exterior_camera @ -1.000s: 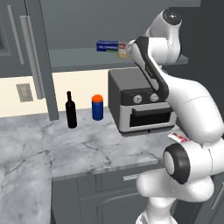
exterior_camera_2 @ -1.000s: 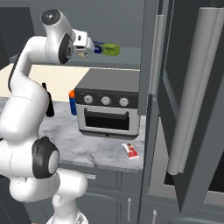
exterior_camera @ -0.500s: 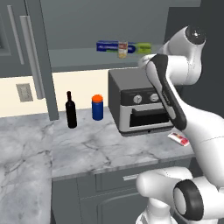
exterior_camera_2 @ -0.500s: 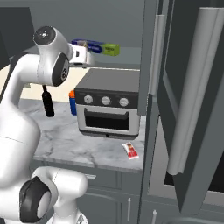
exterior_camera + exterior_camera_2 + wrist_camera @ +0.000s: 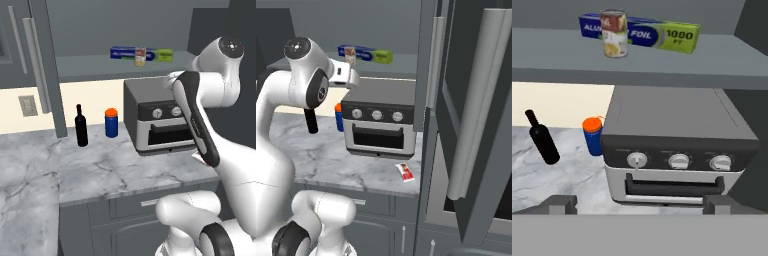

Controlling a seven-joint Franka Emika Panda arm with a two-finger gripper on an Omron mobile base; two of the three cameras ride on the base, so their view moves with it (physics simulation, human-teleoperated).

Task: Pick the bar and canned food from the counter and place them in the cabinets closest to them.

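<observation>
The dark grey upper wall cabinets (image 5: 471, 125) stand with a door swung open at the right of the right base view, its long slim metal bar handle (image 5: 471, 100) facing the camera, and the flat grey shelf (image 5: 662, 65) inside them runs across the wall above the worktop. Below it lies the grey-veined white marble tabletop (image 5: 100, 170) over dark grey drawers and doors (image 5: 120, 220). On the tabletop sits a boxy dark grey and silver toaster oven with three knobs (image 5: 677, 150), directly under the shelf.

The white arm's gripper (image 5: 639, 202) is drawn back in front of the oven, its two dark finger tips set wide apart with nothing between them, so it is released.

On the shelf lies a long blue-and-green foil box (image 5: 647, 35) on its side. The small short metal can with a beige, red and yellow label (image 5: 614, 34) stands upright on the same shelf, just in front of the box toward its blue end.

A slim black bottle (image 5: 80, 126) and a blue cylinder with an orange lid (image 5: 111, 122) stand near each other on the tabletop, left of the oven.

The small flat red-and-white wrapped bar (image 5: 405, 171) lies flat on the tabletop near its front edge, in front of the oven's right corner and close to the open cabinet door.
</observation>
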